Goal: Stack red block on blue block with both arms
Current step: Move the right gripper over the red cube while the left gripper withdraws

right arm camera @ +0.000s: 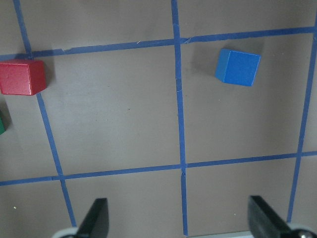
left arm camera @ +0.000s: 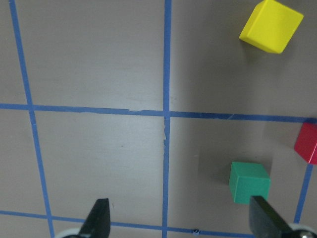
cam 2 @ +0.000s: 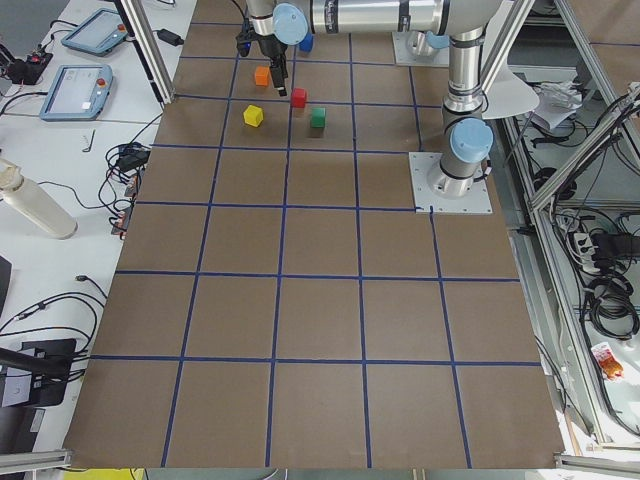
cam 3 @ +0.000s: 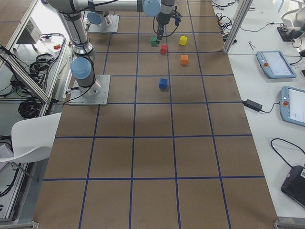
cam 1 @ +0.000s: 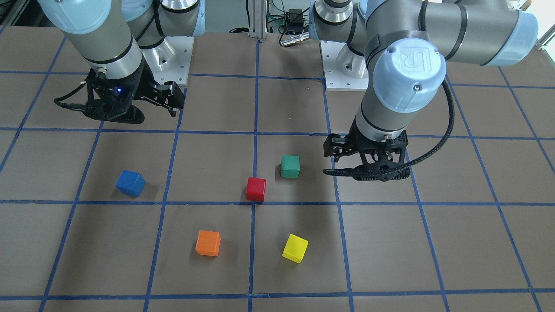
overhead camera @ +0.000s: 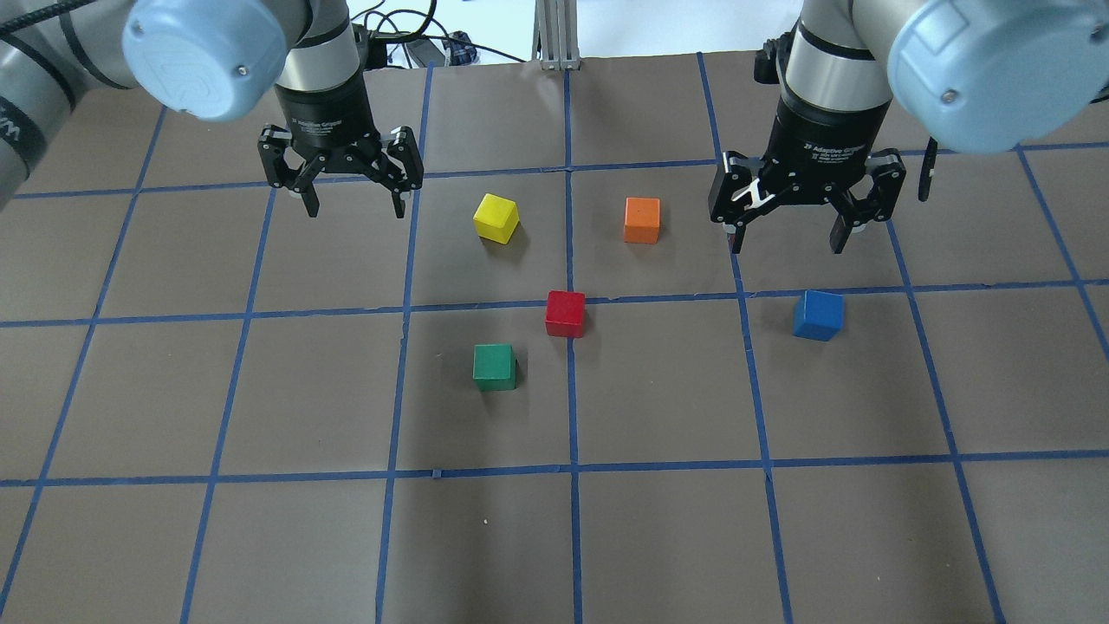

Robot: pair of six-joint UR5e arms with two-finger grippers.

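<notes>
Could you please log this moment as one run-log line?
stage: pre-grasp | left claw: open, empty | right claw: open, empty | red block: on table | blue block: on table, top bare

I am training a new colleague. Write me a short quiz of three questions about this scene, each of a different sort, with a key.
1. True or false: the red block already sits on the blue block.
2. Multiple choice: which colour of cube lies nearest the red block? A) green B) yellow C) orange
3. Short answer: which gripper hangs nearer the blue block, and are its jaws open or shut?
Key: 1. False; they lie apart. 2. A, the green cube. 3. The right gripper, open.
</notes>
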